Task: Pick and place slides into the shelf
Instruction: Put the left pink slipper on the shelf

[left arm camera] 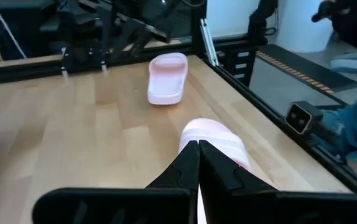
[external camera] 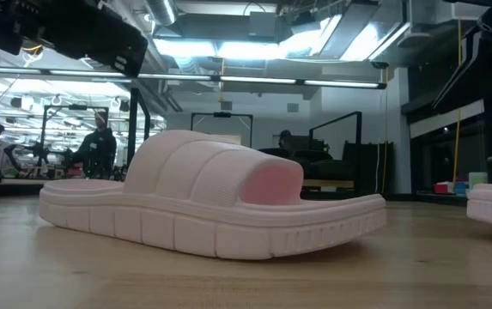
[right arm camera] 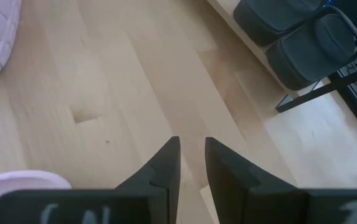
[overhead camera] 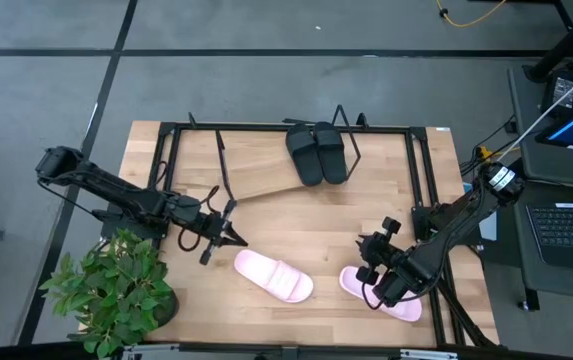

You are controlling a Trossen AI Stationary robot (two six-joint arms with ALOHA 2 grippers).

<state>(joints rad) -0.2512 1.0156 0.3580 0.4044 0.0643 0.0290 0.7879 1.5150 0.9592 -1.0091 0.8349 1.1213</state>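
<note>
Both black slides (overhead camera: 317, 153) sit side by side on the shelf (overhead camera: 266, 178). Two pink slides (overhead camera: 274, 276) lie on the desk (overhead camera: 306, 225). Left gripper (overhead camera: 228, 235) has jaws together; right gripper (overhead camera: 378, 262), over one pink slide, slightly apart.

We note two dark, matte black jointed arms with black cables looped alongside. The right arm carries a white-marked cylindrical joint; each gripper has two tapered, wedge-shaped black fingers (right arm camera: 166, 165).
</note>
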